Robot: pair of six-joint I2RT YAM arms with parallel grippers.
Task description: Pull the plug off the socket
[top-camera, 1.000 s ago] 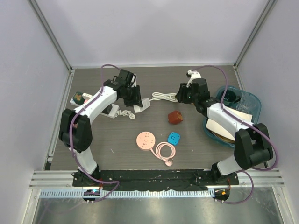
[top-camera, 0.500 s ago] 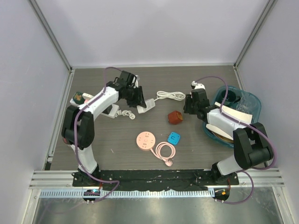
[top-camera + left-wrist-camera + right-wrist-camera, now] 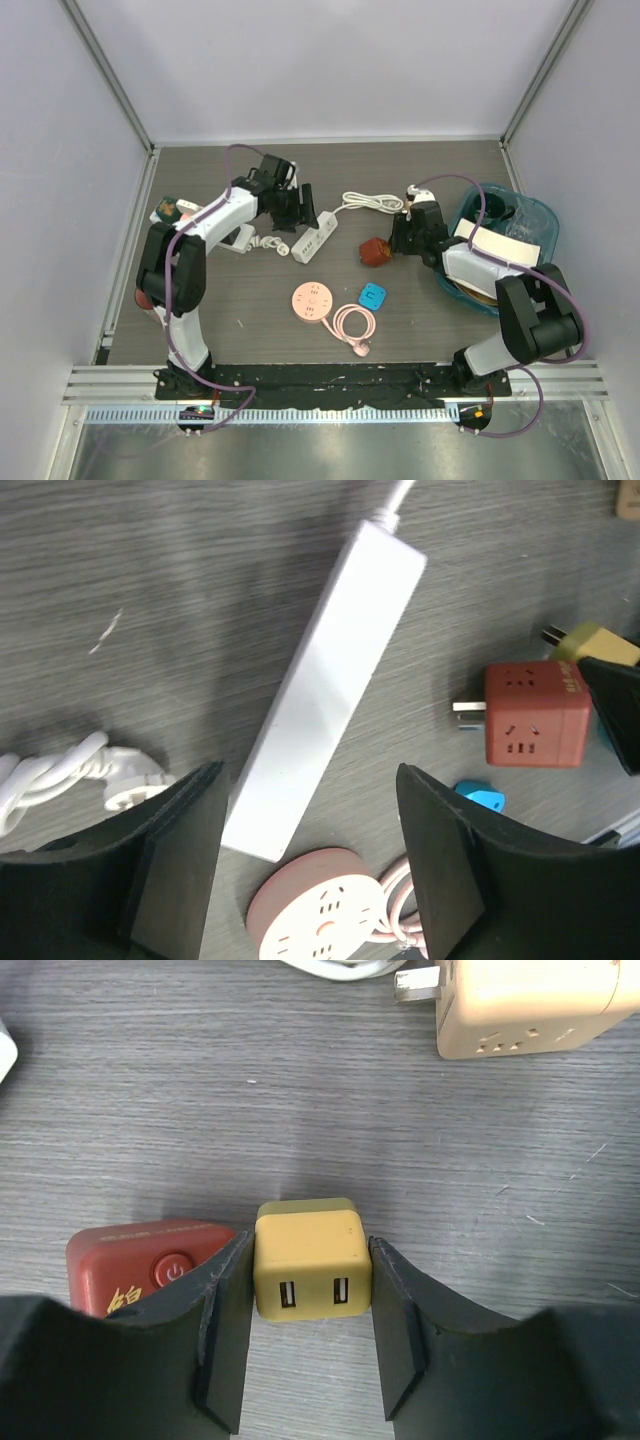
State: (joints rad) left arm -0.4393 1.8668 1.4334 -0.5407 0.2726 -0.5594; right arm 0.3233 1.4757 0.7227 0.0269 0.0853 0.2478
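The right fingers [image 3: 225, 1330] were closed narrowly on the yellow plug [image 3: 312, 1263], one pad flat against each side. The plug sat between them, touching the red cube socket [image 3: 150, 1265] that lay just outside one finger, both on the surface [image 3: 150, 1110]. The plug looked like a small, rigid, smooth plastic block, light and not seated in the socket. Its flat sides suited the grip, though the loose cube might drag along. The left fingers [image 3: 175, 860] hung spread wide and empty over a white power strip [image 3: 325, 685].
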